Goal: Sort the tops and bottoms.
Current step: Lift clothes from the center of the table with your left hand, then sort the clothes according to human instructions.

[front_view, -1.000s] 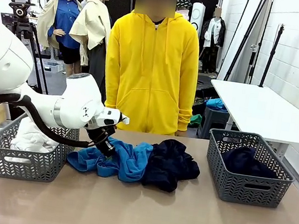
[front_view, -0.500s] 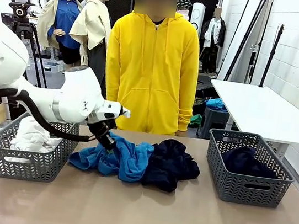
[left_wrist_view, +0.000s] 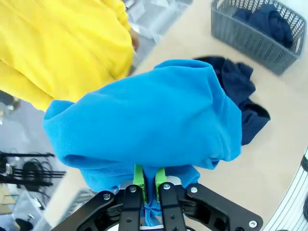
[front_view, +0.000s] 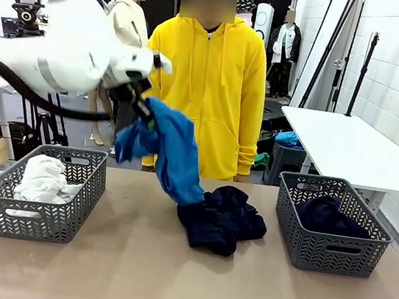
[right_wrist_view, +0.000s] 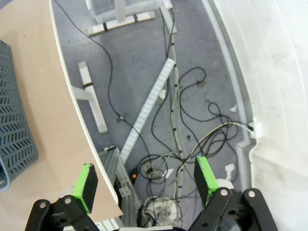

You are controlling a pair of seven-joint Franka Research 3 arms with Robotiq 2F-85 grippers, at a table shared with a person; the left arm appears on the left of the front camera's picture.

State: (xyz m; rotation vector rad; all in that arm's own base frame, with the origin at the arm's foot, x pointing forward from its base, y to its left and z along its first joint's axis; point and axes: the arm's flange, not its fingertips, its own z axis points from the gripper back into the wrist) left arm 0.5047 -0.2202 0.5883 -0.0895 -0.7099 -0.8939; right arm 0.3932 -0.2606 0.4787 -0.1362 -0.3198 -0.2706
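Held the bright blue top [front_view: 173, 149] high over the table [front_view: 165, 286] in the left gripper [front_view: 140, 104], up at chest height of the person [front_view: 206, 76] in the yellow hoodie. Seen from the left wrist: jaws pinched almost together on a fold of blue cloth, green pads nearly meeting, the rest of the garment bunched in front. Hung long, though, with the trailing end down at the dark navy bottom [front_view: 221, 219] heaped mid-table, touching it or just above it, hard to say which. Already had the white top [front_view: 41, 178] lying in the left basket [front_view: 41, 220] and another navy bottom [front_view: 324, 214] in the right basket [front_view: 326, 253]. So, by the look of it, midway through carrying the second top over to join the white one. Probably needed a little more height first, to get that tail clear of the navy heap and avoid dragging it along. Then called for a smooth swing across to the left basket, no jerks, given such a narrow pinch on a long, dangling cloth. Best let go low and centred over the basket, so as not to drape the hem over the near rim. Found the right gripper [right_wrist_view: 146, 180] off the table's edge, jaws spread wide, nothing between the pads, just floor and cables beyond.
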